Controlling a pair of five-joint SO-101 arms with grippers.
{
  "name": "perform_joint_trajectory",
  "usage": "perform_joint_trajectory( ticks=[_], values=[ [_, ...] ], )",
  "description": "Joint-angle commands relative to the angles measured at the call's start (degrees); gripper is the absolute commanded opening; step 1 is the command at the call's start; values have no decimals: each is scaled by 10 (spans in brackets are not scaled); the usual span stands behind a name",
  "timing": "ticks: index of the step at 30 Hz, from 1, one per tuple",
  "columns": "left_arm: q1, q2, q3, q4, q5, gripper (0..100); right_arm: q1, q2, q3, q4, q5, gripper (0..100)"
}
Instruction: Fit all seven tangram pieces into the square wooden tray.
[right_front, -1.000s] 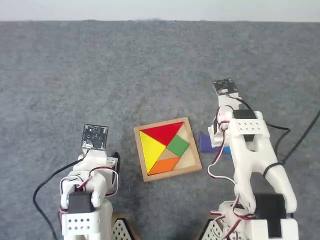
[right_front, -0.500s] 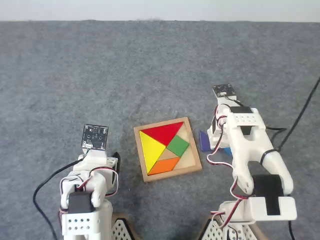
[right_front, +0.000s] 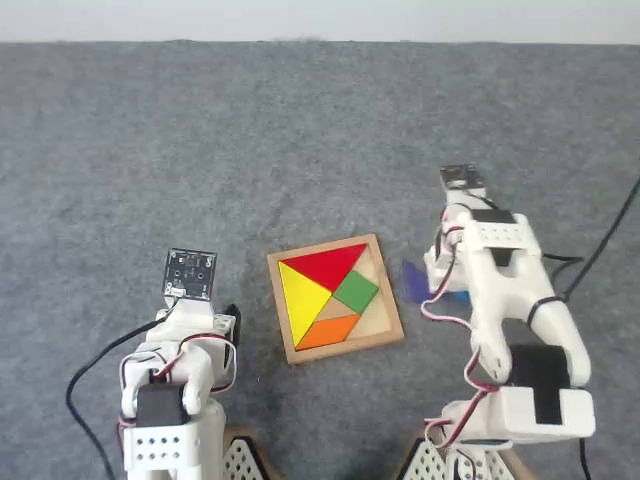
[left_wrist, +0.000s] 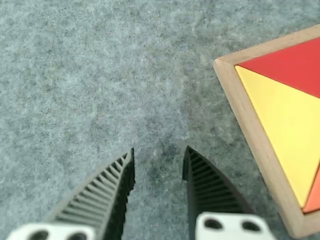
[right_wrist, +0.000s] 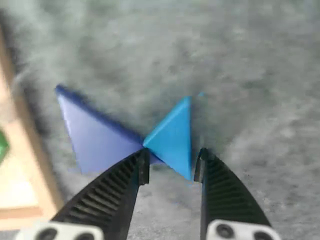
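The square wooden tray (right_front: 279, 310) lies mid-table and holds red (right_front: 325, 265), yellow (right_front: 298, 295), green (right_front: 356, 291) and orange (right_front: 328, 331) pieces; bare wood shows along its right side. To its right, on the mat, a dark blue triangle (right_wrist: 95, 137) (right_front: 412, 280) touches a light blue triangle (right_wrist: 172, 135) at one corner. My right gripper (right_wrist: 171, 165) is open, with its fingers on either side of the light blue triangle's near corner. My left gripper (left_wrist: 159, 162) (right_front: 228, 315) is open over bare mat, left of the tray's corner (left_wrist: 235, 95).
Grey felt covers the whole table (right_front: 200, 150), with wide free room behind and to the left of the tray. The right arm (right_front: 495, 260) hangs over the mat beside the loose triangles. Black cables (right_front: 600, 260) trail at the right edge.
The right arm has drawn back and shifted slightly right, its upper part moving away from the base. The left arm, the tray and its pieces have not moved.
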Motion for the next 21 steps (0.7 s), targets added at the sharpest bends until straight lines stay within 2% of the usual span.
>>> perform_joint_trajectory(
  ticks=[1, 9, 15, 21],
  values=[
    [1, -16, -5, 5, -4, 153, 48, 4, -32, -24, -3, 160],
    [1, -16, -5, 5, -4, 153, 51, 0, -44, -28, -4, 161],
    [1, -16, -5, 5, -4, 153, 30, 3, -62, -27, 7, 273],
    [1, -16, -5, 5, -4, 153, -2, 5, -69, -25, 31, 266]
  ],
)
